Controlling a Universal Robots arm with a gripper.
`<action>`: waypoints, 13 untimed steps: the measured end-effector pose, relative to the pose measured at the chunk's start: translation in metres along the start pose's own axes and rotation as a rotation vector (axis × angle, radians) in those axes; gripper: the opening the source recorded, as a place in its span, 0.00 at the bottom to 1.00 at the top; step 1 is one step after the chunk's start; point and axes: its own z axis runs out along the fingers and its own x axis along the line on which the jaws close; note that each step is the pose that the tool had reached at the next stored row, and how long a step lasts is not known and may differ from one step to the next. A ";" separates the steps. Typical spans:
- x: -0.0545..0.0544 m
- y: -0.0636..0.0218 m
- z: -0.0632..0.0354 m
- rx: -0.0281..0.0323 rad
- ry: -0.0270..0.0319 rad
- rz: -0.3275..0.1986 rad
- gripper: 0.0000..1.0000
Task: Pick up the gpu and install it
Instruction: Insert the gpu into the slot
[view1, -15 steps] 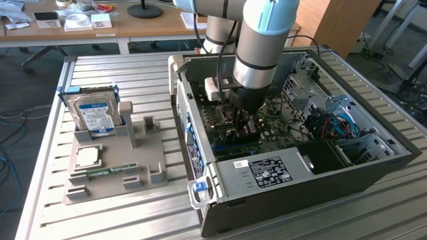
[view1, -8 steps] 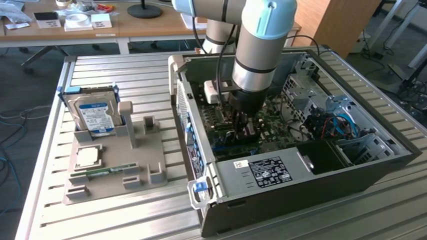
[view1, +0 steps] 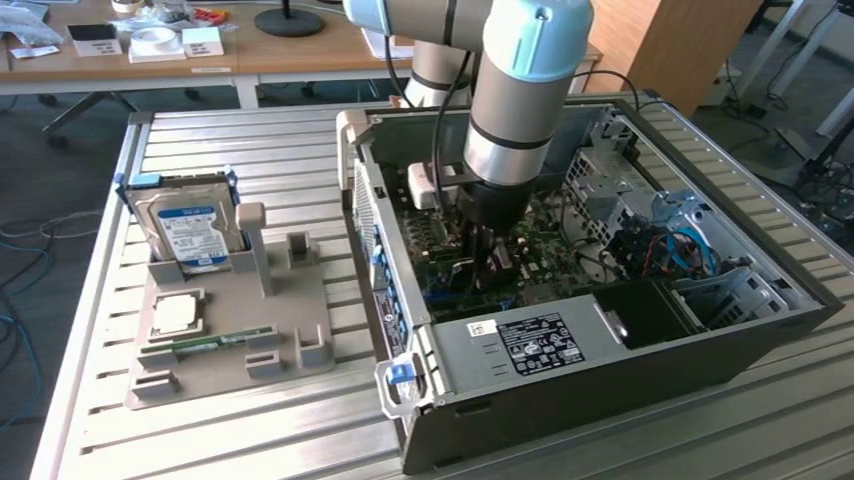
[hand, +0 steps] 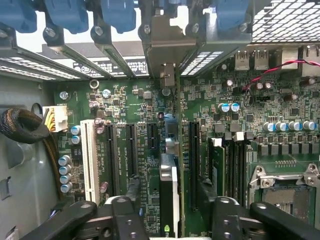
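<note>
Thin dark gpu card w/ metal end bracket (hand: 169, 192) stands edge-on in green motherboard (hand: 145, 107) slot inside black PC case (view1: 747, 345). Black two-finger gripper (hand: 170, 212) straddles it, fingers spread, released. Judgement: confirm card seats fully, bracket flush, before lifting straight up.

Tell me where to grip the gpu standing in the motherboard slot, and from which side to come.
Grip the gpu by its free upper edge, coming straight down from above. It stands on edge in the slot, so only that thin edge is exposed, with one flat face for each finger. The tool already straddles it that way, fingers apart on either side.
</note>
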 end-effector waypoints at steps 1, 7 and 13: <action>0.000 0.0000 0.0000 0.0000 0.0000 0.000 0.57; 0.000 -0.0002 -0.0103 0.0000 0.0000 0.000 0.57; 0.000 -0.0006 -0.0292 0.0000 0.0001 0.000 0.57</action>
